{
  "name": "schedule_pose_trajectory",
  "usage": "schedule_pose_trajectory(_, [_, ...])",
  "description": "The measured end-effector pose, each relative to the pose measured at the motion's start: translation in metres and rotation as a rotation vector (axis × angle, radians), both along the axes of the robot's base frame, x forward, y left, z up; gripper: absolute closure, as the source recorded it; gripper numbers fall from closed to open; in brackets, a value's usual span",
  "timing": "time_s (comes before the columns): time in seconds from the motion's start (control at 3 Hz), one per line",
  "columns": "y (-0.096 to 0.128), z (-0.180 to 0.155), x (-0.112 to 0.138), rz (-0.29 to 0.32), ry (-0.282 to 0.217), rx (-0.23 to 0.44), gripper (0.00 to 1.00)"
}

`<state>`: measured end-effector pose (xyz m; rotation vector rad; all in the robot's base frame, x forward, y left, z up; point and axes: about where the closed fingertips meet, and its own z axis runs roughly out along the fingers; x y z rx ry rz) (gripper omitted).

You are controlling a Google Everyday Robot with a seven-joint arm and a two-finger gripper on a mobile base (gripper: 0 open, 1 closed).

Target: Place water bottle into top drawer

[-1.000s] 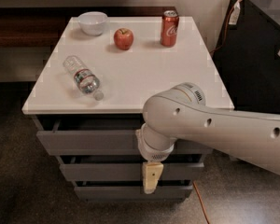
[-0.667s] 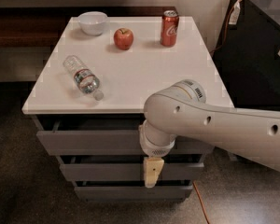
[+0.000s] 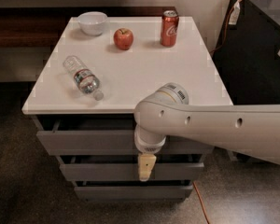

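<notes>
The water bottle [image 3: 83, 78] lies on its side at the left of the white cabinet top [image 3: 144, 73], cap toward the front edge. The top drawer [image 3: 84, 141] is the uppermost grey front under the top and stands slightly pulled out. My gripper [image 3: 146, 166] hangs low in front of the drawer fronts, right of centre, pointing down, well away from the bottle. It holds nothing that I can see.
A white bowl [image 3: 92, 22], a red apple [image 3: 123, 38] and a red soda can [image 3: 169, 28] stand at the back of the top. Two more grey drawers [image 3: 102, 171] lie below. A dark cabinet [image 3: 259, 55] stands to the right. An orange cable [image 3: 203, 204] runs on the floor.
My arm and gripper have shifted slightly to the left. The bottle and other objects have not moved.
</notes>
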<state>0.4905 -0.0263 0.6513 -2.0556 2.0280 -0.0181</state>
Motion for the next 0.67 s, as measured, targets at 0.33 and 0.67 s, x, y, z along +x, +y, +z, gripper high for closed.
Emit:
schedule_pose_trajectory(0.33, [0.0084,-0.0033,0.0034,0.017,0.018,0.009,0.00])
schedule_pose_trajectory(0.67, [0.0161,-0.0060,0.0015,0.041,0.045,0.024,0.00])
